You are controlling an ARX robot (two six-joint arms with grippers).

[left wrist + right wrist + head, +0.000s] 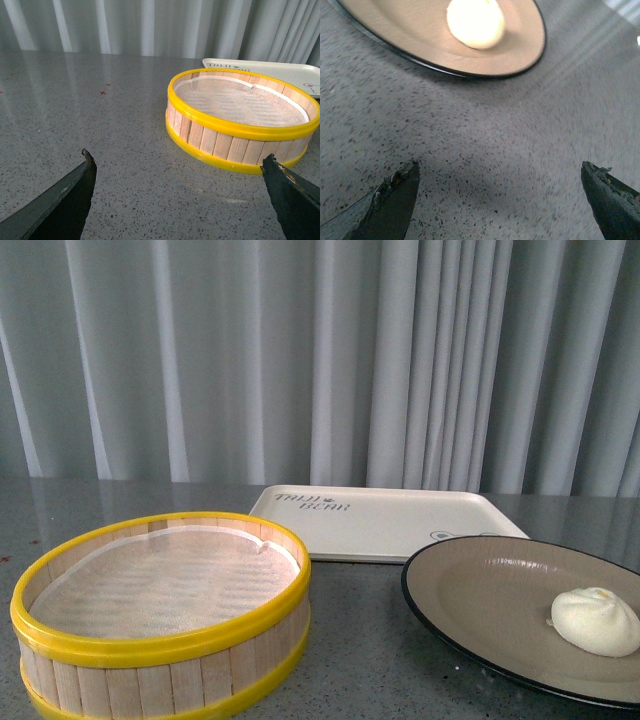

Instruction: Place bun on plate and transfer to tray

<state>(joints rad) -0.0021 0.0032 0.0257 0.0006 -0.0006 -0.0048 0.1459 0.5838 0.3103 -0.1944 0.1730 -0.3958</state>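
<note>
The cream-white bun [596, 621] lies on the tan plate [490, 590] with a black rim, at the front right of the table. Behind the plate rests the cream tray [380, 525] with brown lettering. In the right wrist view the bun [475, 22] sits on the plate [520, 45], and my right gripper [500, 172] hangs open over bare table a short way from the plate's rim. My left gripper [177, 162] is open above the table, apart from the steamer basket. Neither arm shows in the front view.
A yellow-rimmed wooden steamer basket [165, 615] with a white liner stands at the front left, seen also in the left wrist view as the basket [240, 122] with the tray's corner [280, 70] behind it. Grey curtains hang along the table's far edge.
</note>
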